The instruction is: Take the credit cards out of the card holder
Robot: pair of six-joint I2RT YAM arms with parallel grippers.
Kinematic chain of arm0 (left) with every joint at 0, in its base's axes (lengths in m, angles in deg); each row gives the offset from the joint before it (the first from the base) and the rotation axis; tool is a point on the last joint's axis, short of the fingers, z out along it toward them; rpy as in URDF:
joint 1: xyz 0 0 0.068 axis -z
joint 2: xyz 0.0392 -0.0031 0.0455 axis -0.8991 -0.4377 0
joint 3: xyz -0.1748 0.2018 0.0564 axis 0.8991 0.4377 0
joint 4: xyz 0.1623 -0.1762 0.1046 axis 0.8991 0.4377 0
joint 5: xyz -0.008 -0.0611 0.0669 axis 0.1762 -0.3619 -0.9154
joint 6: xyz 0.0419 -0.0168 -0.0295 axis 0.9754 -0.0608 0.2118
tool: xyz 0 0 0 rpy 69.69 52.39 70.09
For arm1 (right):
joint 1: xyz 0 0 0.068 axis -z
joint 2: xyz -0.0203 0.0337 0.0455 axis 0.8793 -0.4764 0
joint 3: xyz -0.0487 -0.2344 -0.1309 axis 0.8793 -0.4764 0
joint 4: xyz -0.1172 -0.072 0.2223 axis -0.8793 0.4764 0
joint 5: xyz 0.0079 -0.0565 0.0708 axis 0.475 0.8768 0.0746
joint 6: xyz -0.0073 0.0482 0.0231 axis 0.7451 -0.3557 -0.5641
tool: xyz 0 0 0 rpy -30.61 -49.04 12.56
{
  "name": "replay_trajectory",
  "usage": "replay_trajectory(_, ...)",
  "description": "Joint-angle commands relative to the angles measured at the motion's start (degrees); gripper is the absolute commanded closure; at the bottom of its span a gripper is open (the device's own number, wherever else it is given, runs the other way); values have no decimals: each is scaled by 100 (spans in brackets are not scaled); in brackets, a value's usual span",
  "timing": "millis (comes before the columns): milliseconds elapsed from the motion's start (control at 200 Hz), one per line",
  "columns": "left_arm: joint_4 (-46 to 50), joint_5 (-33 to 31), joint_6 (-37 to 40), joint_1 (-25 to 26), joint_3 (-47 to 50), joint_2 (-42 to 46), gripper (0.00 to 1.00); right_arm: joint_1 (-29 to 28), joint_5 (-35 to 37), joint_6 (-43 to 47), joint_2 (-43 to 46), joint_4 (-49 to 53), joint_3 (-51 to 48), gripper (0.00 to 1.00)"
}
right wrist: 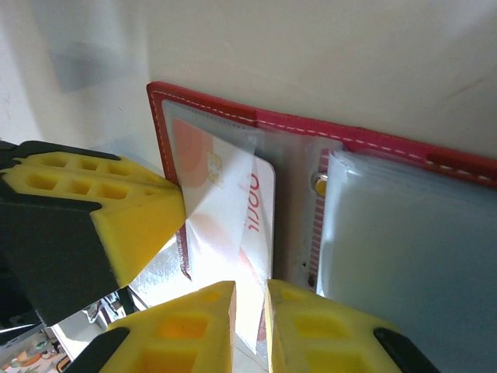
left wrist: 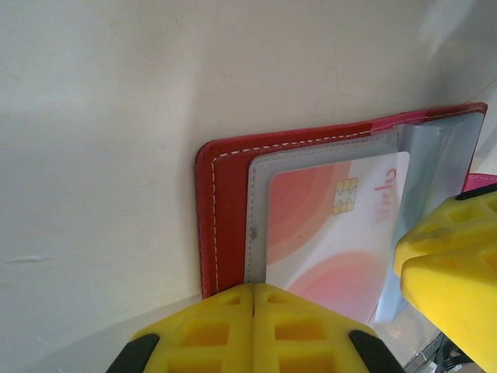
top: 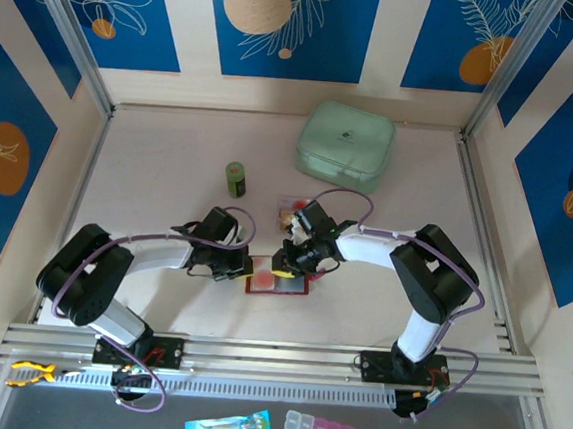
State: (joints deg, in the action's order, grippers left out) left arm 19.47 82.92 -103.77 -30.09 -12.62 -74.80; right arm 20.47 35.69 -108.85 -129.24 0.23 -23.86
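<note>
Right claw (right wrist: 250,311) pinches a credit card (right wrist: 248,233); left claw (left wrist: 254,318) closed.

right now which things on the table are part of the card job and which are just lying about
Part of the job:
- card holder, open on the table
- credit card in its clear pocket
- left gripper
- right gripper

Just lying about:
- mint-green case
- green bottle

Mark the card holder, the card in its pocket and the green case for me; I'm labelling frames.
card holder (left wrist: 227,203), left wrist view, red stitched edge.
credit card (left wrist: 342,196), left wrist view, gold chip.
green case (top: 344,144), top external view, lid centre.
</note>
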Motion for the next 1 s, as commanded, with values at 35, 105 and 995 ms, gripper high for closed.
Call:
replay_trajectory(35, 371, -120, 140, -41, -9, -141, 96, 30, -39, 42, 247, -86, -129, 81)
replay_trajectory(105, 362, -120, 142, -39, -6, -146, 96, 29, 19, 62, 224, -14, -126, 81)
replay_trajectory(995, 440, -112, 123, -34, -113, -164, 96, 30, -262, 66, -119, -294, -122, 92)
